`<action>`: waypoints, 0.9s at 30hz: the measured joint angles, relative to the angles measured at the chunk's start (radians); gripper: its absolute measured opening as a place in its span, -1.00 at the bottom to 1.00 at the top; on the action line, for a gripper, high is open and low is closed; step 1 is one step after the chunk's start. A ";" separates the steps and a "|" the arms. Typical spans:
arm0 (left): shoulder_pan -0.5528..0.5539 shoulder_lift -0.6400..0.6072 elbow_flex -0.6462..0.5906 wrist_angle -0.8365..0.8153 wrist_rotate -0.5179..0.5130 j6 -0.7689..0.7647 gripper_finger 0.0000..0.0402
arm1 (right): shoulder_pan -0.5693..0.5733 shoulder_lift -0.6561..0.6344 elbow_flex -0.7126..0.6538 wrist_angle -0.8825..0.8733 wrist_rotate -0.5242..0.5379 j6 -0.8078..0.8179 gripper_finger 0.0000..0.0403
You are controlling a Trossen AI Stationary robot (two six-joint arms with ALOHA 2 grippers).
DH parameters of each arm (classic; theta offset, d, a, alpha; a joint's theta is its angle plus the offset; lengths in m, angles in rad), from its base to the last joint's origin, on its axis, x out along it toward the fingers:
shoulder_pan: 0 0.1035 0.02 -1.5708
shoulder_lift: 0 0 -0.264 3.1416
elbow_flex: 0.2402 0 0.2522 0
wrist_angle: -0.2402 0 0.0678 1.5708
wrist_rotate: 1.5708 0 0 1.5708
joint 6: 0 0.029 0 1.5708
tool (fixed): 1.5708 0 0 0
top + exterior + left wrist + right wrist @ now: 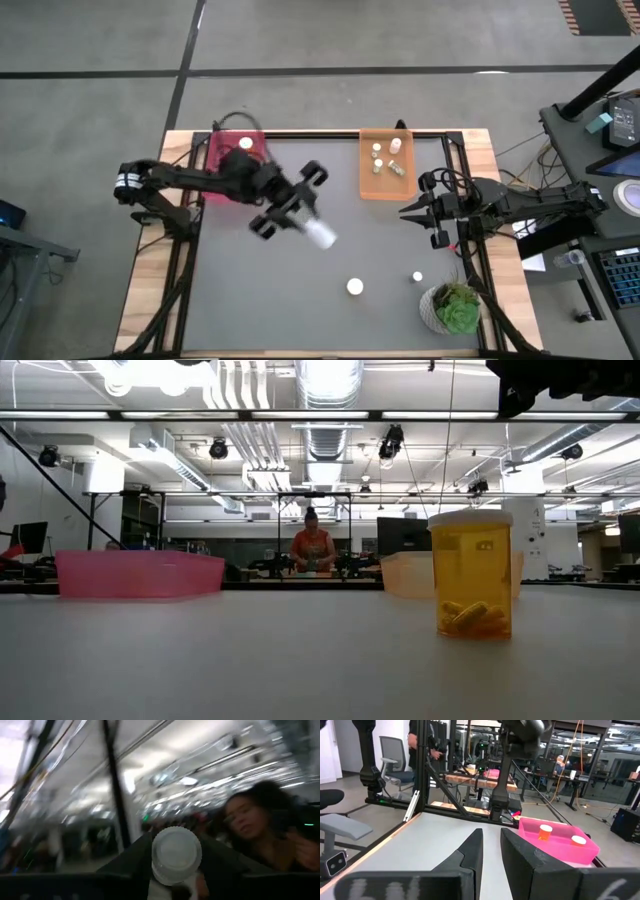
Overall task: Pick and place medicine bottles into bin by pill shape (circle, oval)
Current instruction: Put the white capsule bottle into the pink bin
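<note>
Left gripper point(303, 218): raised over the middle of the table, its fingers clamped on a white-capped medicine bottle point(320, 235) that points toward the table's centre; the left wrist view shows the cap point(176, 851) end-on between the dark fingers.
Right gripper point(412, 209): waiting just beside the orange bin point(367, 188), fingers slightly apart and holding nothing.
Pink bin point(218, 152): at the far left of the table, partly under the left arm; two bottles point(545, 832) sit inside it.
Orange bin contents: several small bottles point(396, 168), perhaps four, though the overhead view is too coarse to count surely.
Loose bottles: one point(355, 287) near the front centre, a smaller one point(418, 276) to its right.
Foreground: an amber bottle point(472, 573) holding oval pills stands upright.
Potted plant point(455, 307): at the front right corner.
Background: a person point(313, 546) beyond the table.
</note>
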 joint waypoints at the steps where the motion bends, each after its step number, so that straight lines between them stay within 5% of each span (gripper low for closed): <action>1: 0.021 -0.006 0.000 -0.086 -0.024 0.020 -0.38 | 0.000 0.000 0.000 -0.001 0.000 0.000 -0.71; 7: 0.151 -0.053 0.000 -0.715 -0.312 0.222 -0.38 | 0.000 0.000 0.000 -0.006 0.000 -0.002 -0.71; 17: 0.283 -0.074 0.000 -1.486 -1.158 0.225 -0.38 | 0.000 0.000 0.000 -0.006 0.000 -0.008 -0.71; 23: 0.371 -0.105 -0.001 -1.723 -1.344 0.078 -0.38 | 0.000 0.000 0.000 -0.006 0.000 -0.008 -0.71; 27: 0.447 -0.149 -0.005 -1.817 -1.373 0.013 -0.38 | 0.000 0.000 0.000 -0.007 0.000 -0.005 -0.71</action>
